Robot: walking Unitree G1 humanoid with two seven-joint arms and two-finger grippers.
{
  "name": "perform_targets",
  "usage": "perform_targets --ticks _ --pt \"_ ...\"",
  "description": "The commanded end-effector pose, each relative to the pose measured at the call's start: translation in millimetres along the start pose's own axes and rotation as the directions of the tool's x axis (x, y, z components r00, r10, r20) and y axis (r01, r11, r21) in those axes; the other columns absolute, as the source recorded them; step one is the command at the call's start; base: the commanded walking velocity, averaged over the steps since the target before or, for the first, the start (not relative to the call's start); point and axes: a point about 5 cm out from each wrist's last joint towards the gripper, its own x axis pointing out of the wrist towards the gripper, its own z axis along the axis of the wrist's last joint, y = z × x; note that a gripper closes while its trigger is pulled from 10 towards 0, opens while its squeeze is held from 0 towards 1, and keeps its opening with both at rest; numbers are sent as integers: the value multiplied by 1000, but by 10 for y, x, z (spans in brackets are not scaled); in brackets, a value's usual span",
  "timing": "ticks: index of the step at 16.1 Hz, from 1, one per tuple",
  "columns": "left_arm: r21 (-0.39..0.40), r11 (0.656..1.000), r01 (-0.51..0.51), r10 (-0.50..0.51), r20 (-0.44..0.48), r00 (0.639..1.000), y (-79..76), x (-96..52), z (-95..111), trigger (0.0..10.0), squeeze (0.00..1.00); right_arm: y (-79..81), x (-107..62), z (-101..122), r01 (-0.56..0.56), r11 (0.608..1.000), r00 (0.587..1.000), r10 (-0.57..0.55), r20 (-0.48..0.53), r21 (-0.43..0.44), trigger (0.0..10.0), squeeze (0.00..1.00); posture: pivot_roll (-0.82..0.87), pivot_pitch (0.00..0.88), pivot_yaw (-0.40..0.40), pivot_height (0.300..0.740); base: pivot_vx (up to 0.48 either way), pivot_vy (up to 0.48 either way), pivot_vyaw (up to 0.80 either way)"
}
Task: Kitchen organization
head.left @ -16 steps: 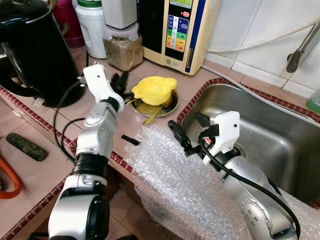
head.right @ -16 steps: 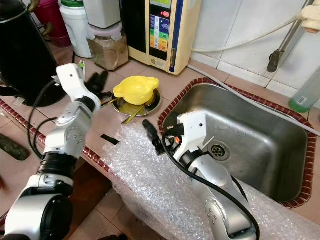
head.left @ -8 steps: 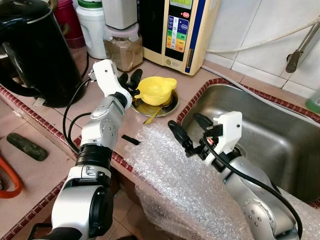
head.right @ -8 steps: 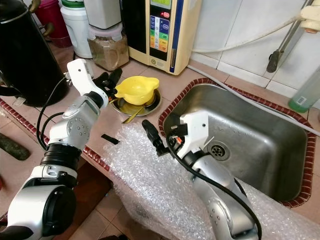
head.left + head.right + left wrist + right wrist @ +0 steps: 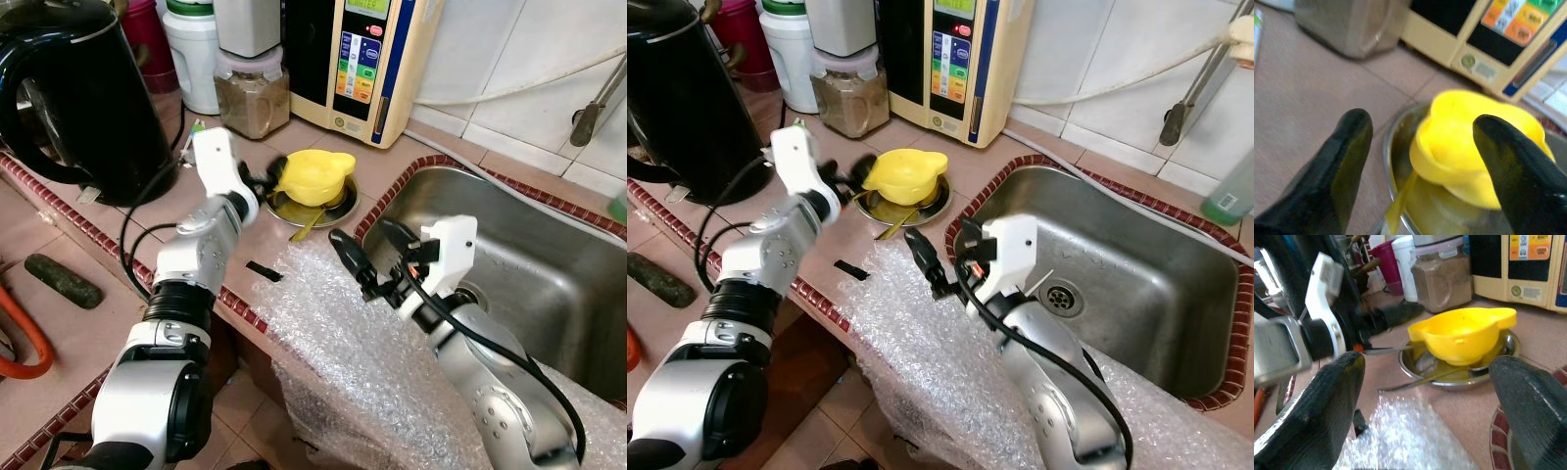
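A yellow bowl (image 5: 312,177) sits tilted in a steel dish (image 5: 333,206) on the tiled surface (image 5: 118,235), just left of the sink (image 5: 519,264) and in front of a cream appliance (image 5: 377,54). A thin yellow-green utensil (image 5: 302,226) pokes out of the dish toward the robot.

The left gripper (image 5: 1420,147) is now right at the bowl. A second ago it hung just to the left of the dish; half a second ago it was beside the bowl's left edge; now its fingers (image 5: 1349,152) are spread apart with the bowl's left rim between them, one finger outside on the surface side and the other over the bowl. In the left wrist view the bowl looks blurred, and whether the fingers touch it cannot be told.

The right gripper (image 5: 364,262) hovers over a sheet of bubble wrap (image 5: 362,362) that drapes over the front edge of the surface, near the sink's left corner. Its fingers are wide apart and hold nothing, pointing toward the dish. It has barely shifted from the earlier frames.

A small black strip (image 5: 264,270) lies on the surface between the left arm and the bubble wrap, where it was before. A black kettle (image 5: 69,93) stands at far left, and a jar of brown powder (image 5: 251,96) behind the bowl.
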Motion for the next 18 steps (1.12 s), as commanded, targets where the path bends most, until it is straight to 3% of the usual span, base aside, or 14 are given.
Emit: perform_targets --ticks 1,5,6,7,10,18 --pt "25 999 28 -28 -8 1000 -66 30 43 10000 1000 -23 7 11 17 1000 1000 -17 10 -5 10000 0 -17 96 14 740 0 0 0" --pt "60 998 29 -24 -83 996 -32 41 -71 10000 1000 12 -28 -6 32 999 999 -32 16 -3 10000 0 -33 79 19 740 0 0 0" --pt "52 999 14 -9 -99 995 -2 41 -95 3922 1000 19 -33 -26 28 1000 1000 -28 11 -1 10000 0 -29 77 22 740 0 0 0" --pt "59 998 25 -18 -119 993 11 38 -113 0 0 27 -25 -41 24 1000 1000 -24 9 -2 10000 0 -22 75 30 740 0 0 0" --pt "77 997 31 -17 -170 985 64 30 -168 0 0 39 28 -35 28 1000 999 -28 28 2 10000 0 -9 81 57 740 0 0 0" --pt "129 992 8 11 -142 990 130 30 -79 0 0 24 -15 -106 39 999 999 -40 8 13 10000 0 0 101 53 740 0 0 0"
